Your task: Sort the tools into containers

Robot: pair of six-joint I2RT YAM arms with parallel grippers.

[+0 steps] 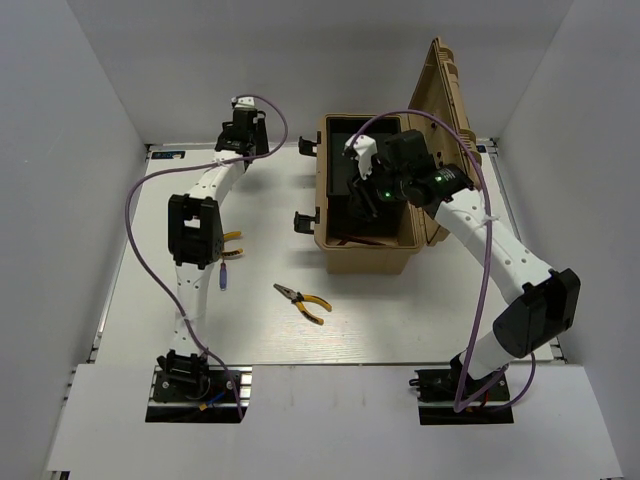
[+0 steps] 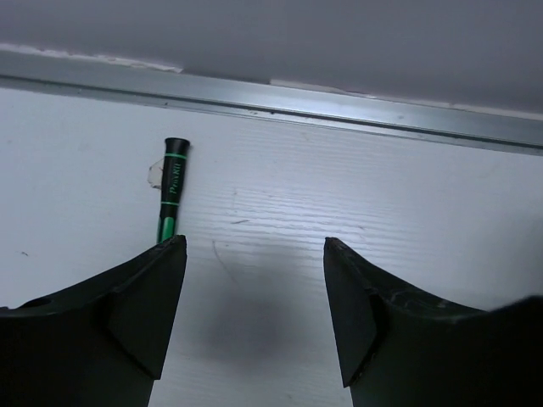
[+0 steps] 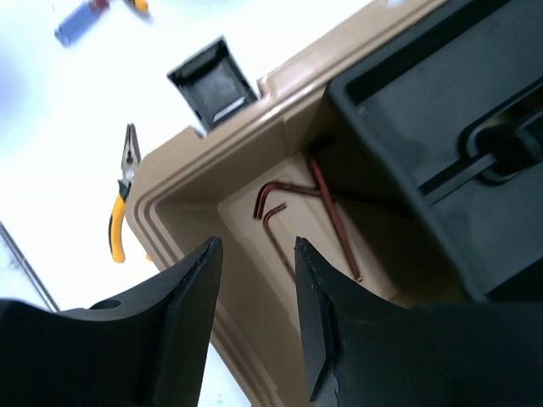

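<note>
The tan toolbox (image 1: 370, 258) stands open, lid (image 1: 447, 100) raised. My right gripper (image 1: 362, 185) hangs open and empty over its inside (image 3: 257, 244). Two dark hex keys (image 3: 273, 206) and a longer one (image 3: 336, 219) lie on the box floor beside the black inner tray (image 3: 441, 127). One yellow-handled pliers (image 1: 302, 302) lies on the table in front of the box (image 3: 121, 212). A second pliers (image 1: 233, 245) and a blue-handled screwdriver (image 1: 225, 280) lie by my left arm. My left gripper (image 1: 240, 118) is open and empty at the back wall (image 2: 252, 246), next to a green-and-black screwdriver (image 2: 171, 191).
Black latches (image 1: 305, 222) stick out from the toolbox's left side. A metal rail (image 2: 339, 106) runs along the table's far edge against the wall. White walls close in the table on three sides.
</note>
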